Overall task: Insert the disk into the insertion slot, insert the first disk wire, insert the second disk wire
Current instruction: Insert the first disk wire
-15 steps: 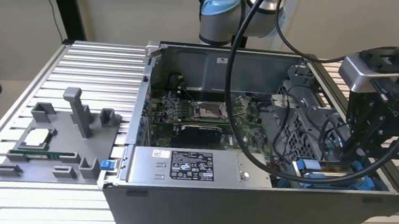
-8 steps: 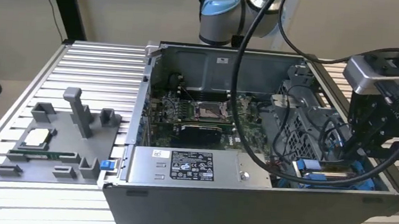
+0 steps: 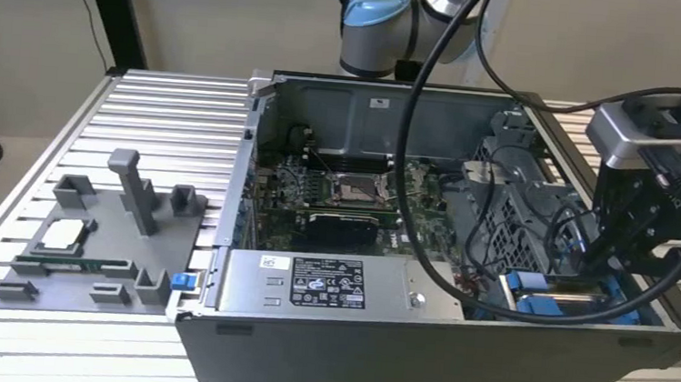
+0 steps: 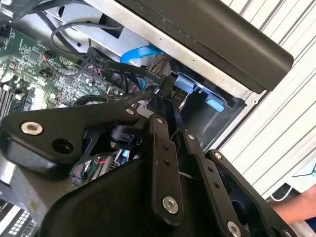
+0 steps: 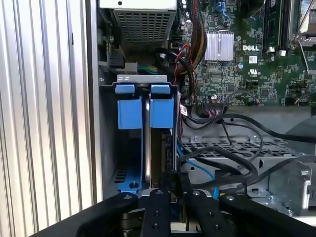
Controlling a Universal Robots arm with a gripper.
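1. Blue plastic carrier with the disk [image 5: 162, 111] seated in the insertion slot [image 5: 142, 77], just beside a second blue carrier [image 5: 126, 112]. In the exterior view, both at lower right of the frame, inside the open computer case [image 3: 425, 362] on the slatted table [image 3: 165, 104].
2. Disk step judged done: carrier front level with its neighbour, nothing left sticking out of the cage.
3. End effector [image 4: 165, 94] poised over that cage, drawn closed to a narrow tip. Tip meeting the end of a black flat wire [image 4: 123, 69] right at the disk. Cannot tell whether a connector is pinched there.
4. First wire step judged in hand, not finished: no telling yet whether any plug is home.
5. Light-blue wire [image 4: 140, 53] lying loose along the case wall near the cage, apart from the end effector. Second wire step judged still to do.
6. Silver power-supply box [image 3: 333, 286] at bottom centre and grey fixture [image 3: 105, 255] at lower left, both well apart from the work.
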